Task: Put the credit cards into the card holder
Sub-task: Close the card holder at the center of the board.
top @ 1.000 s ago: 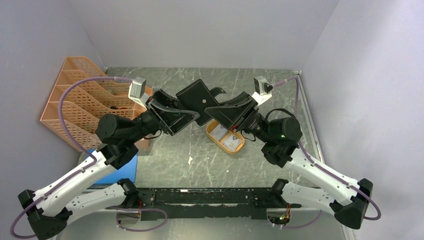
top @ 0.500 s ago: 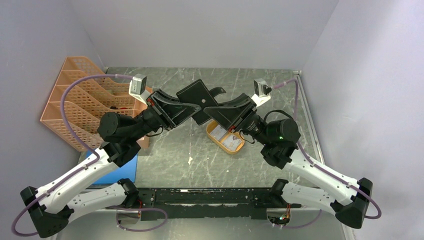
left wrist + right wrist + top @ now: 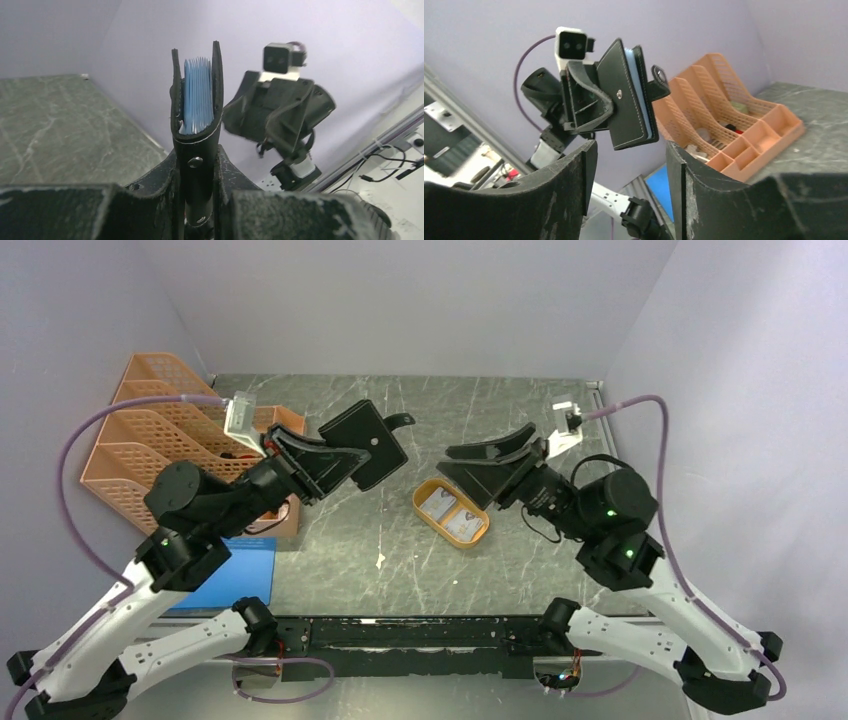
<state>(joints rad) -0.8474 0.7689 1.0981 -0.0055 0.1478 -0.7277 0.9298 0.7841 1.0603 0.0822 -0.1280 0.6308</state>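
1. Watching the overhead feed, I saw the left pincer [image 3: 340,457] pinching the card holder [image 3: 366,443] and holding it clear of the bench [image 3: 400,560], left of centre.
2. On my left wrist feed the card holder [image 3: 197,100] stood upright and edge-on, its folded spine clamped between the fingers [image 3: 162,175].
3. Its two black covers gaped a little at the top, with the bluish inner pockets [image 3: 198,92] showing between them.
4. From the right wrist feed I could see the holder's outer face [image 3: 626,100] with the snap tab [image 3: 658,80] sticking out loose to one side.
5. The right pincer [image 3: 448,461] was spread wide with nothing between its fingers [image 3: 574,190]. It hung well apart from the holder and faced it across the middle of the bench.
6. The credit cards [image 3: 450,512] lay in the orange oval tray [image 3: 417,505]. I could make out two, flat and side by side.
7. That tray sat on the bench just below the right pincer in the overhead feed, and neither pincer touched it.
8. An orange mesh organiser [image 3: 150,440] stood at the far left of the bench.
9. A blue pad [image 3: 235,575] lay flat near the left arm's base.
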